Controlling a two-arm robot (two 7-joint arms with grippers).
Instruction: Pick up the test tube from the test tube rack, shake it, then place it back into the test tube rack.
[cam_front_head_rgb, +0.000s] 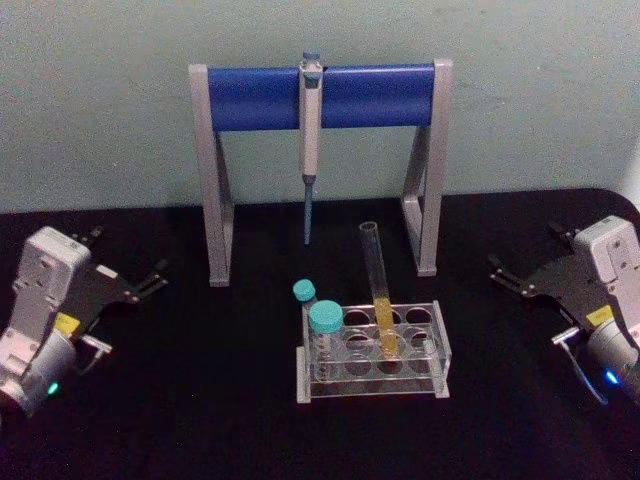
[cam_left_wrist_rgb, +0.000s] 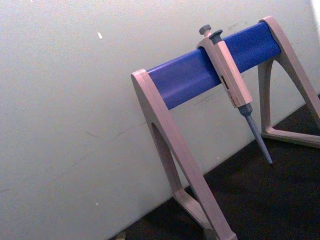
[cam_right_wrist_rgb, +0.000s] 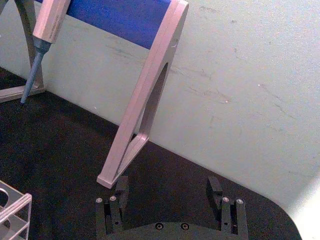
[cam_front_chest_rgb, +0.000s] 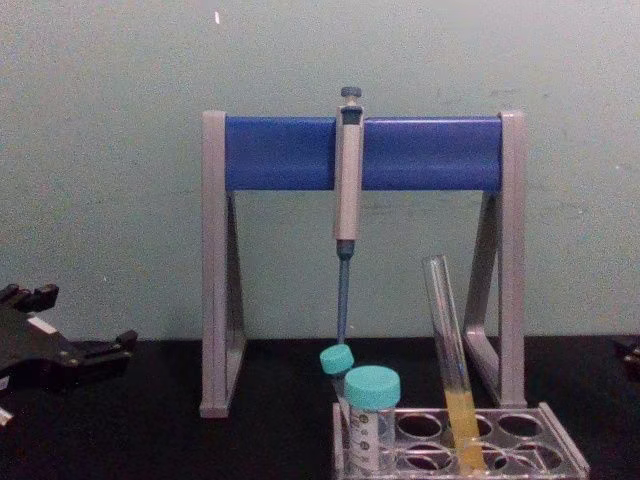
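Note:
The test tube, long clear glass with yellow-orange liquid at its bottom, leans slightly in the middle of the test tube rack at the table's centre front. From the chest, the test tube rises well above the rack. My left gripper rests open far to the rack's left, empty; it also shows at the chest view's left edge. My right gripper sits open far to the rack's right, and its wrist view shows the gripper with nothing between its fingers.
Two teal-capped tubes stand at the rack's left end. Behind the rack stands a tall grey-and-blue pipette stand with a pipette hanging from it. A pale wall closes the back. Black tabletop lies bare between rack and grippers.

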